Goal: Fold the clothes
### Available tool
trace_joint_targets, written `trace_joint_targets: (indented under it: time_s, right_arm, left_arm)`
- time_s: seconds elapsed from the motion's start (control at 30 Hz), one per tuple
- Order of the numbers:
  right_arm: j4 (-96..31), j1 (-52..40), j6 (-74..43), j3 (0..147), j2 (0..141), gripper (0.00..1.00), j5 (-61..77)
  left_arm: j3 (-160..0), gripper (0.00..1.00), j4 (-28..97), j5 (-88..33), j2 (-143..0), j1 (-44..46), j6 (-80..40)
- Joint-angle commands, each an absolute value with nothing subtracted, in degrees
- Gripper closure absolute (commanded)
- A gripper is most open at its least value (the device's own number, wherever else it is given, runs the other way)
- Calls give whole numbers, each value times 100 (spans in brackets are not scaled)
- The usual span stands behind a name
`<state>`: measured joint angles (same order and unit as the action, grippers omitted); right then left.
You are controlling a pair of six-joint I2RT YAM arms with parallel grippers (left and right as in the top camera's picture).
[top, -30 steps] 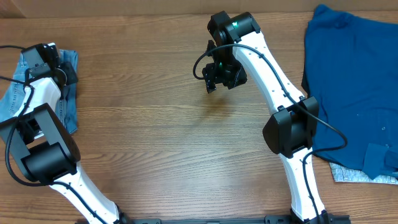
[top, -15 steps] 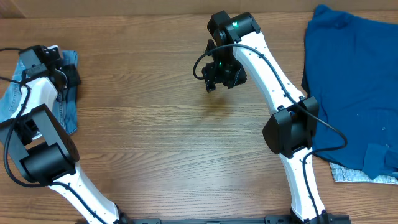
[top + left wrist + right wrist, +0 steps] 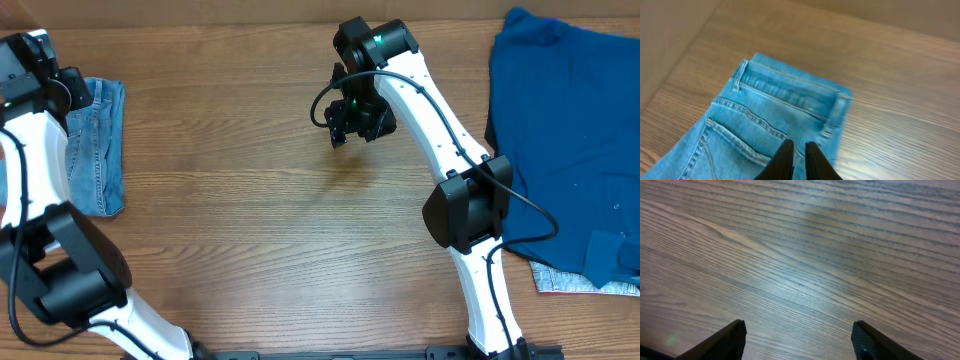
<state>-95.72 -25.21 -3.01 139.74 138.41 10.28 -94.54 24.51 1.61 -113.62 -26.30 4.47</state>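
Jeans lie folded at left edge of surface.
Left jaws closed, empty, above them; right jaws spread, parked clear, likely idle.

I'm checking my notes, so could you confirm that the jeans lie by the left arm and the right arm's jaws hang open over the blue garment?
Not quite: the jaws of the right arm hang open over bare table, not the blue garment; the right wrist view shows only wood below them. The jeans do lie by the left arm.

Left gripper pinched nearly closed; right gripper spread wide.
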Motion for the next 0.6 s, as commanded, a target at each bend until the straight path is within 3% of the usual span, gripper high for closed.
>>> trace_joint_targets:
  time_s: [0.0,0.23,0.4,0.5,0.57]
  right_arm:
    - [-9598,-2539,-322,14103,13788,28,1085]
    - [-9627,-2539,-473,14103,13788,28,1133]
    - [-9655,-2539,-471,14103,13788,28,1131]
    - [-9660,-2539,-471,14103,13788,28,1131]
    - [-9647,-2539,-471,14103,13791,28,1129]
  left_arm:
    - [-9445,87,2176,637,-12116,-2749,235]
    - [-9445,87,2106,-456,-13524,-2665,301]
    - [-9522,85,2576,-429,-13743,-2637,303]
    - [-9990,78,3079,-456,-13546,-2714,301]
    - [-10477,63,3507,-456,-13327,-2735,301]
